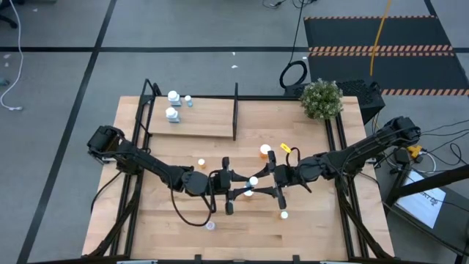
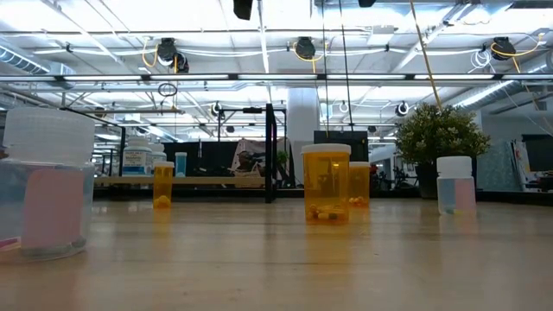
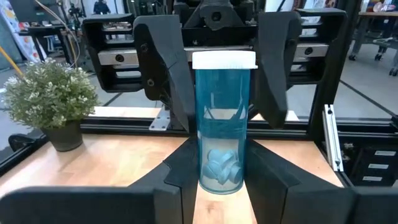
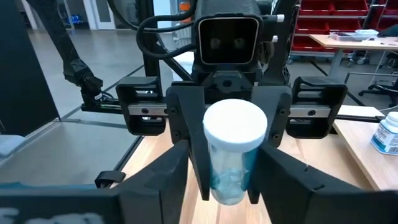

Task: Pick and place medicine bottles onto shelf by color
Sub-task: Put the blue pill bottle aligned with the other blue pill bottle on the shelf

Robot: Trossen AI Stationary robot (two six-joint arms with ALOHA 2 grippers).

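Between our two end effectors, above mid-desk [image 1: 168, 235], hangs one pale blue bottle [image 3: 222, 124]; the left end effector [image 1: 229, 192] grips its base, the right end effector [image 1: 272, 182] flanks it, barely apart; we judge one must release first; both arms reach high, inward; the shelf [image 1: 198, 117] lies well beyond.

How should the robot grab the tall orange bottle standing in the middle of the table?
Probably around the tall orange bottle's round body, just under its wider white cap, with the jaws coming in level from the side. It stands upright with straight sides, and the cap's lip should help stop it from slipping down.
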